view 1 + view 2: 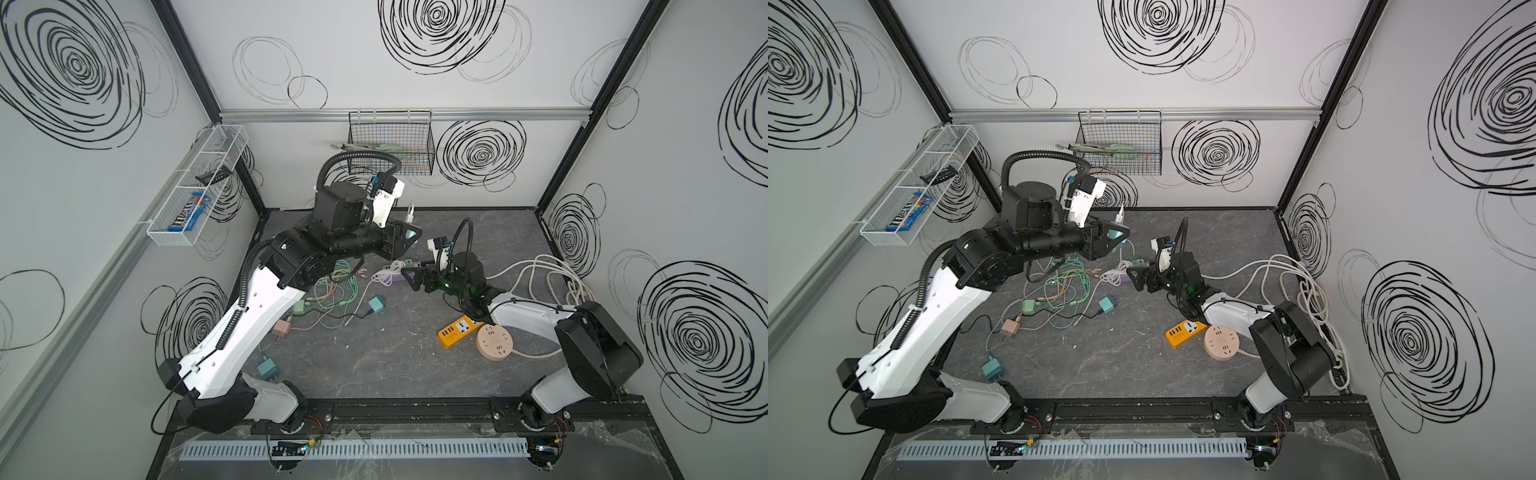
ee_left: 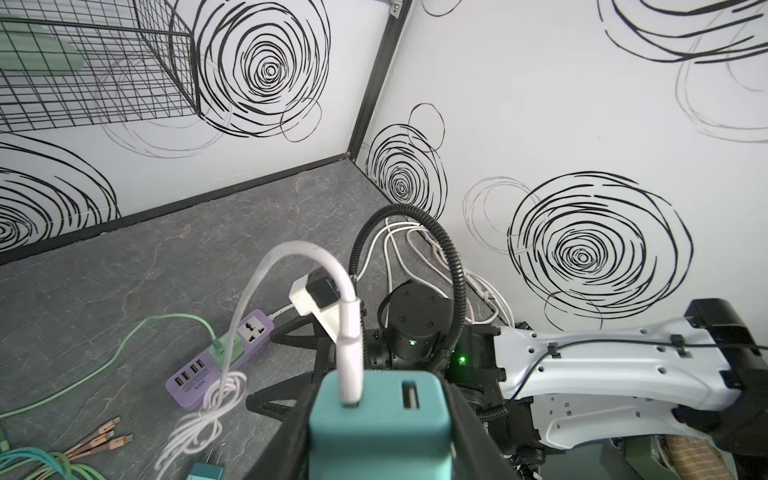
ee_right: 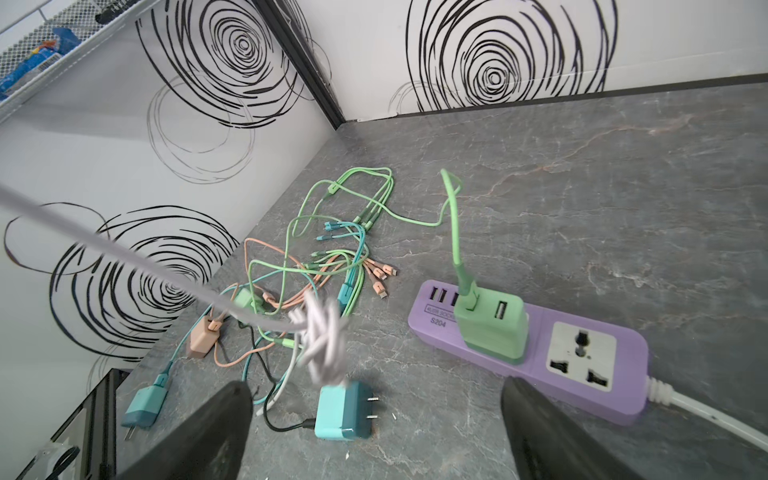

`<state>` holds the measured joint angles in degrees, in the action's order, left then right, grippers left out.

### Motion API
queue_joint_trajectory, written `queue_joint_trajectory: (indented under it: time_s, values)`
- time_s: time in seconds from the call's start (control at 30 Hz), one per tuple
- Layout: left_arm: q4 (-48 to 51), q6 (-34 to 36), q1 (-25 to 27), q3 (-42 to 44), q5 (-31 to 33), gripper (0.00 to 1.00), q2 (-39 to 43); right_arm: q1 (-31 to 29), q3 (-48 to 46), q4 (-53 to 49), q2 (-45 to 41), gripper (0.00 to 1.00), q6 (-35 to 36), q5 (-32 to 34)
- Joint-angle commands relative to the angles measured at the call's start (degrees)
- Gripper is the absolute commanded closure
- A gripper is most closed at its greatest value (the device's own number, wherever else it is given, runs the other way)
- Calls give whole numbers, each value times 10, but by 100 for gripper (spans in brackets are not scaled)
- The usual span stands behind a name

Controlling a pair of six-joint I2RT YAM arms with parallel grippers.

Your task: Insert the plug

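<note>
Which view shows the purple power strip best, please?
The right wrist view: the purple power strip lies close, its empty socket plain. The left wrist view shows it smaller; both top views barely show it.

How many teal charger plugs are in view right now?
3 teal chargers: one held in the left gripper, one lying mid-table, one beside the left arm. That arm may hide more.

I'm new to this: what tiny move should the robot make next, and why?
Probably lower the left fingers, clamped on the teal charger, toward the free socket on the purple power strip. The charger is held apart from the strip, and that socket, beside the green charger already plugged in, is its only open mains socket.
</note>
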<state>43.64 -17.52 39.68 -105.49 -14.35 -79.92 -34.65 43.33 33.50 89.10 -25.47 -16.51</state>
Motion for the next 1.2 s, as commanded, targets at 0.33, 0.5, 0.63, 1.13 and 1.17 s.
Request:
queue_joint_trajectory:
  time_s: [0.33, 0.5, 0.63, 1.13, 1.17]
  values:
    - [-20, 12, -2, -40, -42, 100, -3, -5, 3, 129, 53, 13, 41, -162]
    - [-24, 15, 0, -37, -49, 100, -5, -5, -3, 119, 44, 69, 55, -166]
    - [-20, 22, 3, -31, -38, 100, -7, 2, -8, 94, 16, 91, 66, -138]
    - [-105, 67, 81, 34, 15, 100, -32, 226, 71, -97, -175, 100, 96, -33]
    - [-122, 67, 84, 34, 5, 100, -39, 241, 79, -98, -176, 100, 97, -20]
